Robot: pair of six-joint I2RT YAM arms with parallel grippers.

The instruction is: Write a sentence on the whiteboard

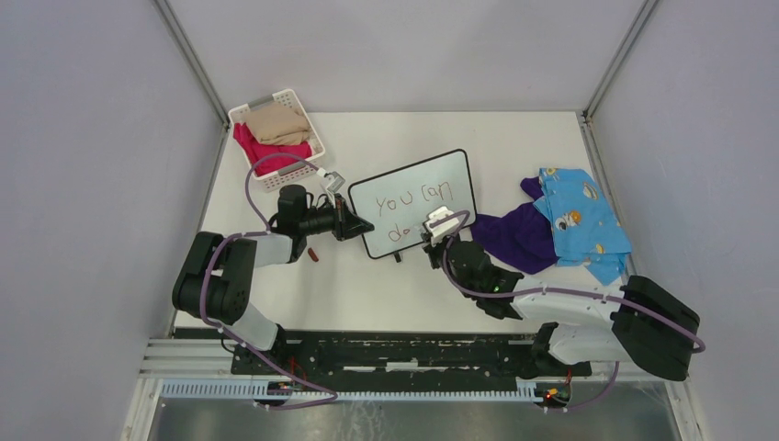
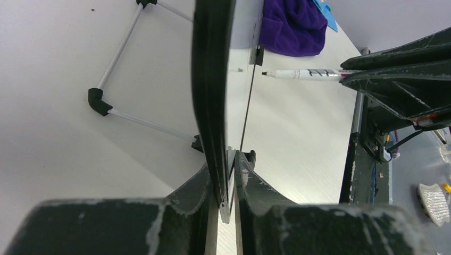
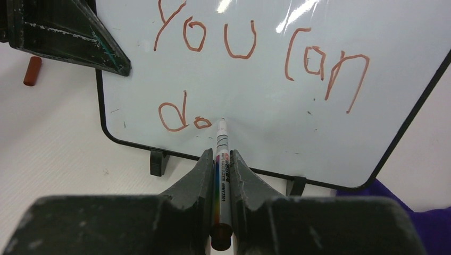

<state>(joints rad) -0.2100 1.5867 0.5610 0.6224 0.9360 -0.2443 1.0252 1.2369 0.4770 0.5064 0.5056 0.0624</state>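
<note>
Two-armed work at mid-table: clamping the left edge of the whiteboard (image 1: 413, 204), propped up between white basket (image 1: 287, 177) and purple cloth (image 1: 514, 239), with the left gripper (image 1: 363, 226); pinching a marker (image 3: 220, 139) in the right gripper (image 3: 218, 156), tip just right of "do" beneath "You can".

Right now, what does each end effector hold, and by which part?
The left end effector clamps the whiteboard by its side edge. The right end effector grips the marker around its barrel.
</note>
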